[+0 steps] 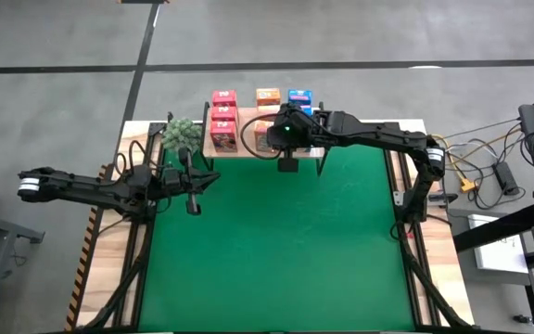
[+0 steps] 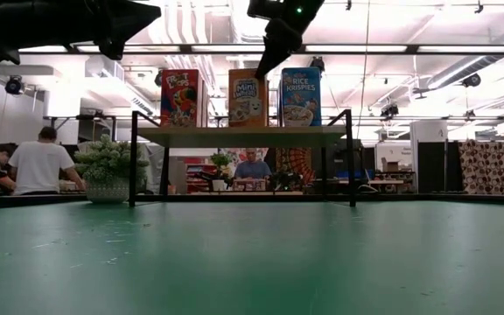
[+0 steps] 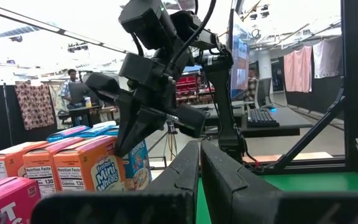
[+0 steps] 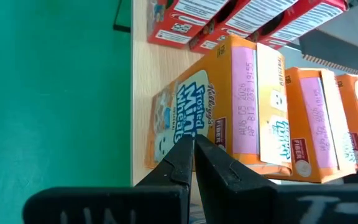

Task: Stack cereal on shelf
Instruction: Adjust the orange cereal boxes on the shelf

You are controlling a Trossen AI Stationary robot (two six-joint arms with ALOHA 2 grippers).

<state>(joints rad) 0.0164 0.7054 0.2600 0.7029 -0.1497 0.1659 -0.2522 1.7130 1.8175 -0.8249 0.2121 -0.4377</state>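
The cereal boxes stand upright in three rows on the light wood shelf [image 1: 248, 148] at the table's far edge: pink-red [image 1: 223, 119], orange [image 1: 267, 96], blue [image 1: 299, 96]. In the low view the front boxes show side by side: pink-red [image 2: 179, 98], orange [image 2: 246, 98], blue [image 2: 300, 96]. My right gripper [image 4: 194, 142] is shut and points down over the front of the orange row. My left gripper [image 3: 199, 155] is shut and hovers above the mat near the shelf's left end [image 1: 209, 179], touching nothing. My right gripper comes from above, its shut fingertips [image 4: 185, 152] at the top front edge [image 4: 211, 134] of the front orange box [image 2: 246, 98], which stands upright on the shelf. I cannot tell whether the tips touch the box.
A small green plant [image 1: 182, 134] stands at the shelf's left end. The green mat [image 1: 276, 241] covers the table in front of the shelf. The shelf's black legs [image 2: 133, 157] stand on it. People sit in the room beyond [image 2: 38, 166].
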